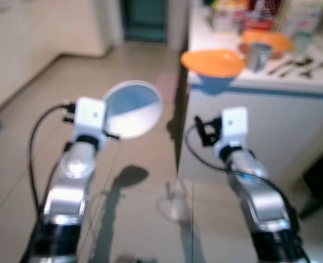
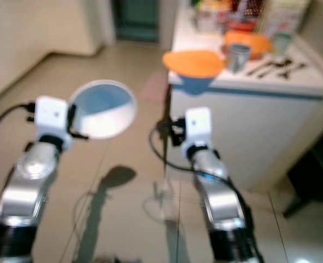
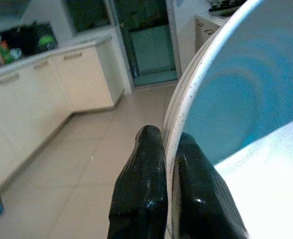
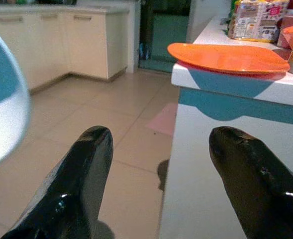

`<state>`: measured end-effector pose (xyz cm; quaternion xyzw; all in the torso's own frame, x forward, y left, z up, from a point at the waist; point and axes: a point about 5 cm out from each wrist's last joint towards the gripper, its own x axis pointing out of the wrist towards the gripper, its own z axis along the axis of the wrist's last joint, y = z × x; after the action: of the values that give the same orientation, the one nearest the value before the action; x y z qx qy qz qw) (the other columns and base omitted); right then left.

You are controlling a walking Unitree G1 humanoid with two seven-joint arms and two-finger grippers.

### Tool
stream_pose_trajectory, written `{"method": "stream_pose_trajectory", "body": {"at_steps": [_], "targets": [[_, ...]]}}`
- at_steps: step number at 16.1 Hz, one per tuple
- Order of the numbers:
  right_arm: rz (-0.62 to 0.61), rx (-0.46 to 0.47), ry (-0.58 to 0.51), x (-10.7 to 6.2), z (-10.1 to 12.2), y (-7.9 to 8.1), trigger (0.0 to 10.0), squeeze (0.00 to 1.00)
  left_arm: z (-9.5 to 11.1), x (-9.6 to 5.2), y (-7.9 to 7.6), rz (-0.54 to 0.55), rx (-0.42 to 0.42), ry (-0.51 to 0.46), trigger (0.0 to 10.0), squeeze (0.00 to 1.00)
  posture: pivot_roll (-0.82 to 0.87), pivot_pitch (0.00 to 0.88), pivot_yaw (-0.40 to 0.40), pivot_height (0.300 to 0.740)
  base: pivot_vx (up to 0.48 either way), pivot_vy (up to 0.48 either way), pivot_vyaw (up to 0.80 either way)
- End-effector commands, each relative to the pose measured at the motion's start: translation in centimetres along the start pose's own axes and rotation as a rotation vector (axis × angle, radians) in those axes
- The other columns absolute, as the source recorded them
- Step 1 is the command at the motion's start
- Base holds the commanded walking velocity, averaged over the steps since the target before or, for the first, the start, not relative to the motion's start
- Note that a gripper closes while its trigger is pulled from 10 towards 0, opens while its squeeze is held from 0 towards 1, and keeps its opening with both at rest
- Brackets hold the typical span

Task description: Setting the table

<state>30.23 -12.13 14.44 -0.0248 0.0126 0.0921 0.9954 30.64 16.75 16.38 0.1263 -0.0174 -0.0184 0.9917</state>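
Your left gripper (image 3: 171, 199) pinches the blue plate (image 1: 132, 108), not yet set down. Right gripper (image 4: 161, 164) is spread, empty (orange plate (image 1: 213, 62) already on the table (image 1: 271, 118)).

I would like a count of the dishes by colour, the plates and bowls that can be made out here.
Blue and white: 1, the blue plate held by its rim in the left claw
Orange: 2, the orange plate overhanging the counter corner and the orange bowl behind it
Total: 3
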Motion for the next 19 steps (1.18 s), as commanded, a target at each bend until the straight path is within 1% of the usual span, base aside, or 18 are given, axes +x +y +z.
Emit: {"method": "stream_pose_trajectory", "body": {"at_steps": [1, 2, 7, 8, 10, 11, 12, 13, 14, 15, 16, 17, 19], "targets": [[-0.005, -0.003, -0.021, 0.0, 0.6, 0.1, 10.0, 0.00, 0.9, 0.0, 0.4, 0.009, 0.012, -0.038, 10.0, 0.00, 0.03, 0.000, -0.008, 0.740, 0.000, -0.292, 0.60], [-0.025, 0.023, -0.005, 0.1, 0.4, -0.2, 10.0, 0.00, 0.7, 0.0, 0.2, 0.006, 0.006, -0.031, 10.0, 0.00, 0.03, 0.000, -0.009, 0.740, 0.000, -0.292, 0.00], [-0.022, 0.006, -0.027, 0.5, 1.2, 0.0, 10.0, 0.00, 0.8, 0.7, 0.4, 0.015, -0.006, -0.029, 10.0, 0.00, 0.02, 0.000, 0.000, 0.740, 0.000, -0.292, 0.00], [-0.017, 0.004, -0.025, 0.7, 1.1, -0.2, 10.0, 0.00, 0.7, 0.8, 0.2, 0.023, -0.012, -0.026, 10.0, 0.00, 0.02, 0.000, -0.020, 0.740, 0.000, -0.292, 0.00], [-0.013, -0.001, -0.022, 1.1, 1.3, -0.3, 10.0, 0.00, 0.7, 0.9, 0.1, 0.030, -0.015, -0.028, 10.0, 0.00, 0.02, 0.000, -0.028, 0.740, 0.000, -0.287, 0.00], [0.006, -0.021, -0.037, 1.6, 1.9, 0.1, 10.0, 0.00, 0.7, 1.1, 0.3, 0.044, -0.024, -0.028, 10.0, 0.00, 0.02, 0.000, -0.030, 0.740, 0.000, -0.292, 0.00], [0.012, -0.032, -0.048, 1.9, 2.3, 0.3, 10.0, 0.00, 0.7, 1.2, 0.5, 0.052, -0.027, -0.027, 10.0, 0.00, 0.02, 0.000, -0.025, 0.740, 0.000, -0.292, 0.00], [-0.011, -0.043, -0.055, 2.0, 2.5, 0.3, 10.0, 0.00, 0.6, 1.3, 0.8, 0.065, -0.031, -0.019, 10.0, 0.00, 0.00, 0.000, 0.013, 0.740, 0.000, -0.289, 0.00], [-0.017, -0.044, -0.055, 2.0, 2.6, 0.3, 10.0, 0.00, 0.5, 1.3, 0.9, 0.067, -0.032, -0.017, 10.0, 0.00, 0.00, 0.000, 0.013, 0.740, 0.000, -0.289, 0.00], [-0.036, -0.047, -0.062, 1.9, 2.7, 0.3, 10.0, 0.00, 0.2, 1.2, 0.9, 0.060, -0.028, -0.007, 10.0, 0.00, -0.01, 0.000, 0.032, 0.740, 0.000, -0.289, 0.00], [-0.059, -0.037, -0.064, 1.8, 2.8, 0.1, 10.0, 0.00, 0.1, 1.4, 0.9, 0.050, -0.019, -0.003, 10.0, 0.00, -0.02, 0.000, 0.038, 0.740, 0.000, -0.285, 0.00], [-0.074, -0.030, -0.060, 1.7, 2.8, -0.4, 10.0, 0.00, 0.4, 1.9, 0.9, 0.053, -0.023, -0.015, 10.0, 0.00, -0.03, 0.000, 0.042, 0.740, 0.000, -0.281, 0.00], [-0.065, -0.046, -0.063, 1.9, 2.9, -0.6, 10.0, 0.00, 0.8, 2.3, 0.9, 0.066, -0.034, -0.031, 10.0, 0.00, -0.02, 0.000, 0.026, 0.740, 0.000, -0.283, 0.00]]}}
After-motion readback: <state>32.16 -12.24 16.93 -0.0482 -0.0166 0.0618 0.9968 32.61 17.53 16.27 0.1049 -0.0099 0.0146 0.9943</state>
